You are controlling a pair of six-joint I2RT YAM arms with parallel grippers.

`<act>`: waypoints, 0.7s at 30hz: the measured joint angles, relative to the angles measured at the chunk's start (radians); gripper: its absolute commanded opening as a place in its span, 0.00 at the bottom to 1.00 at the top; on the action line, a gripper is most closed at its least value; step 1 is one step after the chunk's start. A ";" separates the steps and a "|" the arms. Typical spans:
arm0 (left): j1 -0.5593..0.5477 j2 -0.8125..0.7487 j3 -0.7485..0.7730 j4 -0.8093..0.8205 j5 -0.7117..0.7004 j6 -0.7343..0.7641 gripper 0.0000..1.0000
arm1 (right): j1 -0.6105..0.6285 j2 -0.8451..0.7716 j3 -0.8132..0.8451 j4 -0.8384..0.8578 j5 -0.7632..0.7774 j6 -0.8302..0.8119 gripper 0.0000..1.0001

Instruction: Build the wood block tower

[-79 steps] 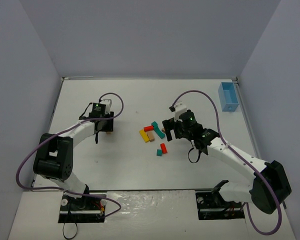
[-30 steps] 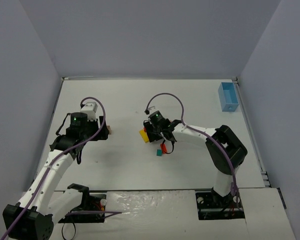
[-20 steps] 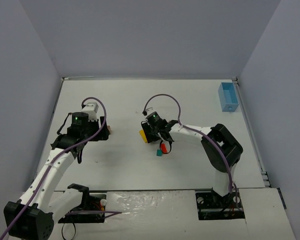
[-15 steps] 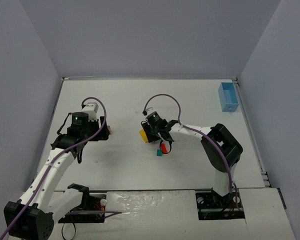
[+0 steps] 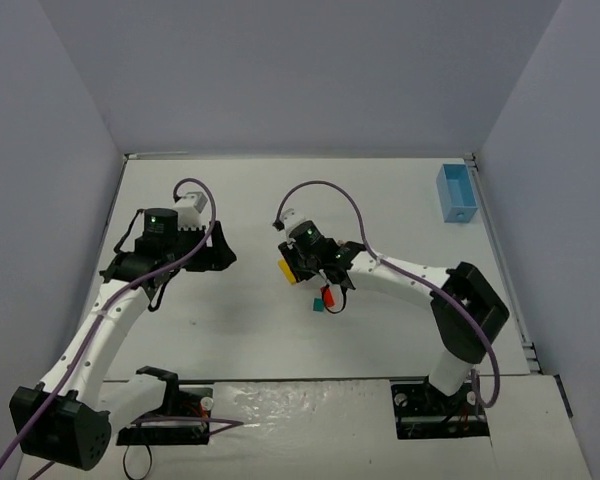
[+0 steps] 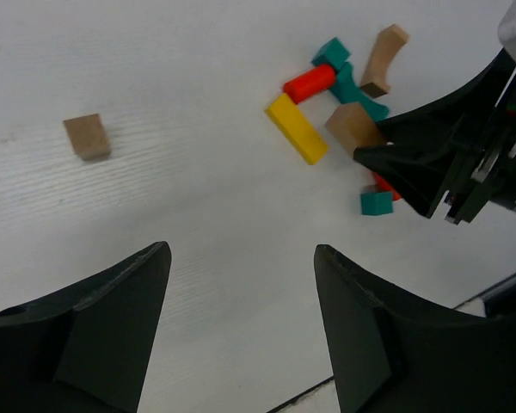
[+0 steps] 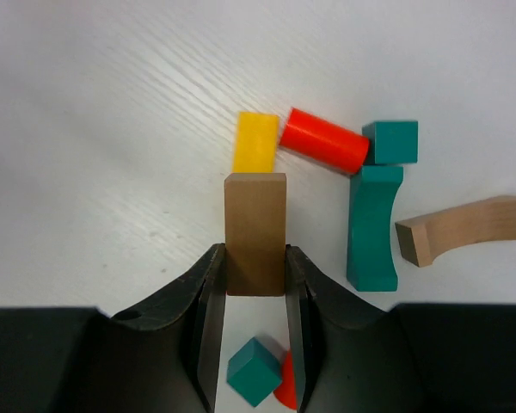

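Note:
No stack stands; the blocks lie loose. My right gripper (image 7: 255, 268) is shut on a tan rectangular block (image 7: 255, 225) and holds it over the pile. Beyond it lie a yellow block (image 7: 255, 142), a red cylinder (image 7: 325, 142), a teal cube (image 7: 390, 141), a teal arch (image 7: 374, 225) and a tan arch (image 7: 464, 228). A small teal cube (image 7: 254, 370) and a red piece (image 7: 285, 385) lie under the jaws. My left gripper (image 6: 241, 258) is open and empty, left of the pile (image 6: 327, 86). A lone tan cube (image 6: 88, 137) lies apart.
The light-blue bin (image 5: 456, 192) stands at the far right edge of the white table (image 5: 380, 200). Grey walls close the table on three sides. In the top view my right gripper (image 5: 305, 262) is at the middle and my left gripper (image 5: 215, 256) to its left.

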 measured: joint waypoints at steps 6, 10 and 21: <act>-0.003 0.077 0.106 -0.003 0.188 -0.072 0.64 | 0.094 -0.189 -0.028 0.057 -0.043 -0.122 0.00; -0.007 0.129 0.158 -0.002 0.282 -0.113 0.63 | 0.153 -0.274 -0.063 0.074 -0.080 -0.180 0.00; -0.086 0.160 0.166 -0.004 0.396 -0.180 0.58 | 0.203 -0.382 -0.074 0.094 -0.148 -0.246 0.00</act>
